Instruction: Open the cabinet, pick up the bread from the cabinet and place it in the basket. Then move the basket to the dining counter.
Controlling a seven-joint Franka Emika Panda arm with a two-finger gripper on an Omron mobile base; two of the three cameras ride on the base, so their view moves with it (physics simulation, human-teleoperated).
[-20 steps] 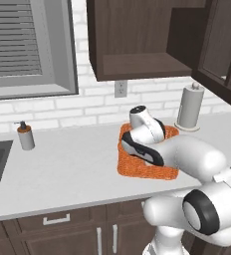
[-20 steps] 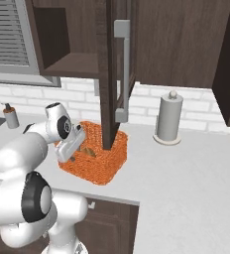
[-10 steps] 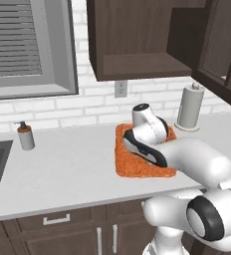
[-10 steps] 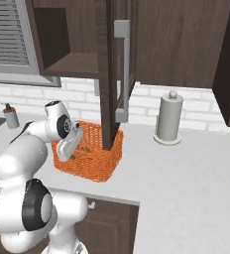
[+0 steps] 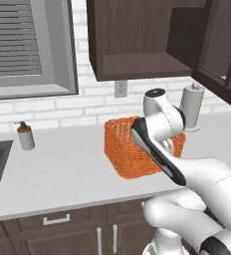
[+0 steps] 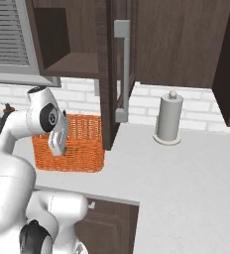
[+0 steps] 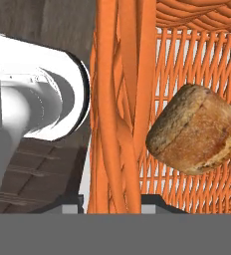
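Hand view: my gripper (image 7: 112, 201) pinches the orange basket (image 7: 118, 99) wall; the bread (image 7: 194, 130) lies inside, on the woven floor (image 5: 62, 169).

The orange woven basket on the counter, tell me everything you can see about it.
The orange woven mesh basket is box-shaped with an open top and no handle, standing upright on the light grey worktop below the open wall cabinet. Inside lies a golden-brown bread roll. The hand view shows the gripper straddling its rim.
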